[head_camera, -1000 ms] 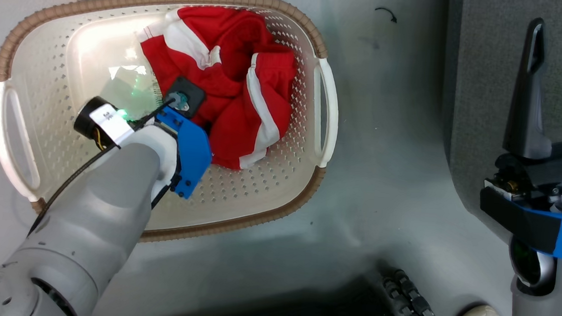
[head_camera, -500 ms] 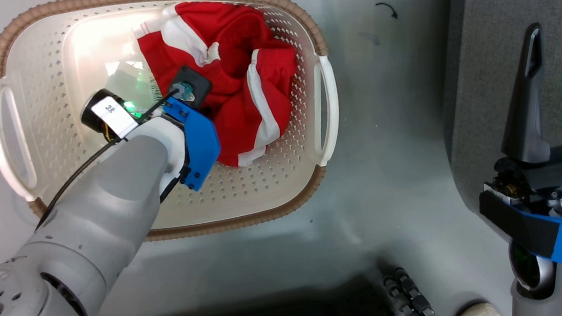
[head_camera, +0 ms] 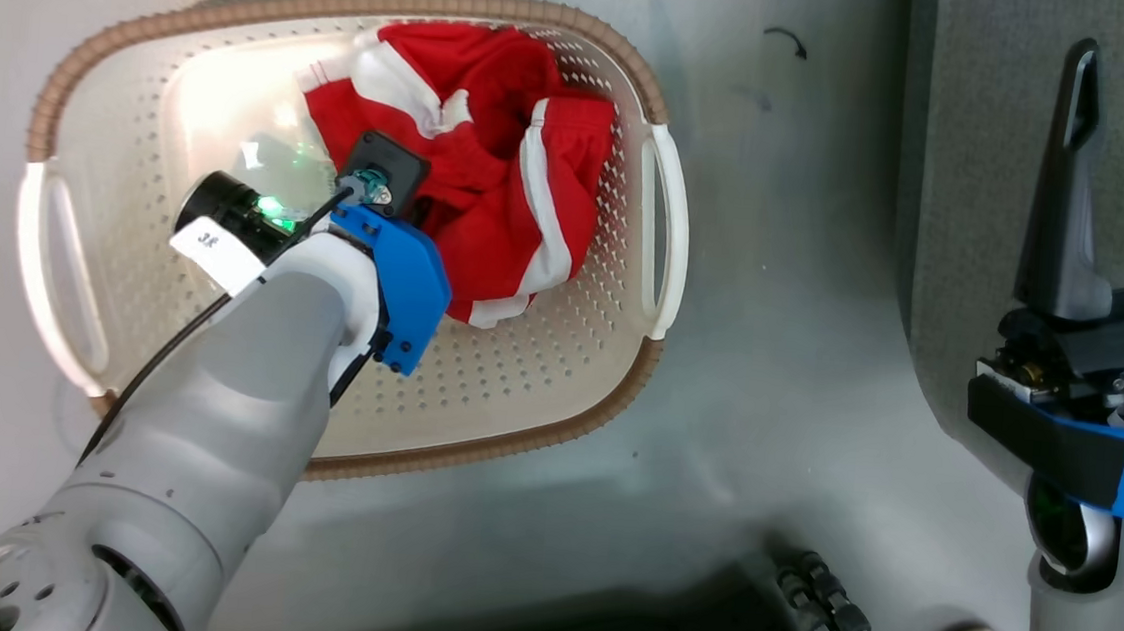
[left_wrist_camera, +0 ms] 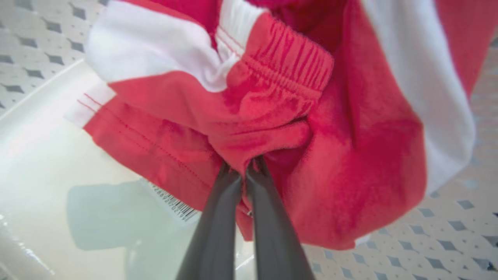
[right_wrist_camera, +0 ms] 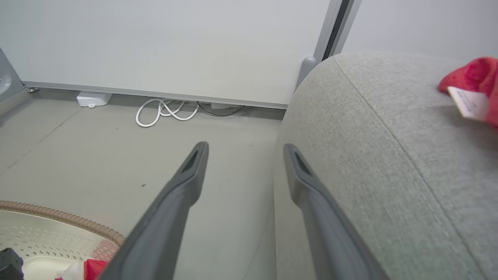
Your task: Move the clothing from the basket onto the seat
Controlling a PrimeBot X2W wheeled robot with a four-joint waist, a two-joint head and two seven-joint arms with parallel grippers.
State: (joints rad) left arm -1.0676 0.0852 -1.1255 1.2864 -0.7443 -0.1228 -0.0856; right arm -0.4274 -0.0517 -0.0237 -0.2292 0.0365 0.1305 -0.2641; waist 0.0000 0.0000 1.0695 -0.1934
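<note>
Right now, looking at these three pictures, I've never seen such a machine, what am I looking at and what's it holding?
It's a two-armed robot. One picture looks down from its head; the other two look along each arm's pincer. A white basket on the floor holds red-and-white clothing. The left pincer is shut on a fold of it. The right pincer is open, holding nothing, beside a grey seat where another red garment already lies.

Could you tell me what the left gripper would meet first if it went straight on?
The left gripper is shut on the red clothing, so that fold comes first; behind it probably the basket bottom, though depth is unclear.
</note>
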